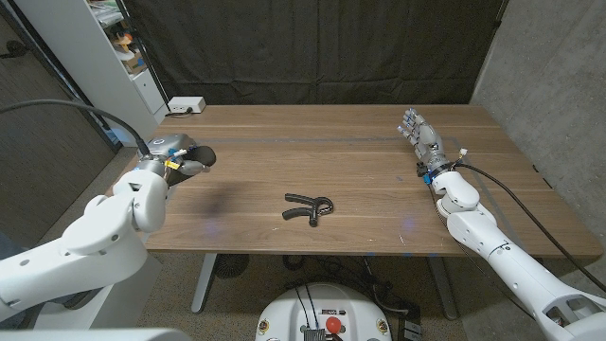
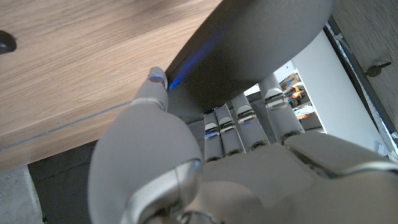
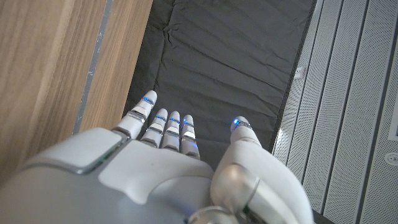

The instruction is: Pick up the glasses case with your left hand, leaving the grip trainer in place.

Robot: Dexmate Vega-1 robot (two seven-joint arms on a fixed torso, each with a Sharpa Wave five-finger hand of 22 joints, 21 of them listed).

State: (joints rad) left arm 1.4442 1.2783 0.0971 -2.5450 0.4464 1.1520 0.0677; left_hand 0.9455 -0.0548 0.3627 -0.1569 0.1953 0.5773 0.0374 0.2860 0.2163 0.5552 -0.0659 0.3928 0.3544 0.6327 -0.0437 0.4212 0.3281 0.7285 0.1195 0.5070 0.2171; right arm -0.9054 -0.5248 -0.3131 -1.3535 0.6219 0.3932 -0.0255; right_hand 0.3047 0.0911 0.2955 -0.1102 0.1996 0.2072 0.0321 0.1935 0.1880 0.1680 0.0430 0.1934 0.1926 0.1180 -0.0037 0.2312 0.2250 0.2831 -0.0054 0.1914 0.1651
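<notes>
Probably a lab: black backdrop curtain [image 1: 312, 47], white shelving [image 1: 128, 47].

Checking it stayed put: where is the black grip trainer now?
In the head view the black grip trainer lies on the wooden table near its front edge, about midway between both arms, untouched.

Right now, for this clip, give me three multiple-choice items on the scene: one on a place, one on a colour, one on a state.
1. Where does the black two-handled grip trainer lie on the wooden table?
A. near the middle, toward the front edge
B. in the far right corner
C. under the right hand

2. What colour is the rounded glasses case?
A. white
B. dark grey to black
C. red

3. What is the left hand doing?
A. waiting with nothing in it
B. holding the glasses case
C. pressing on the grip trainer

Answers: 1 A, the head view shows it there, alone. 2 B, dark in head and left wrist views. 3 B, its fingers wrap the case.
</notes>
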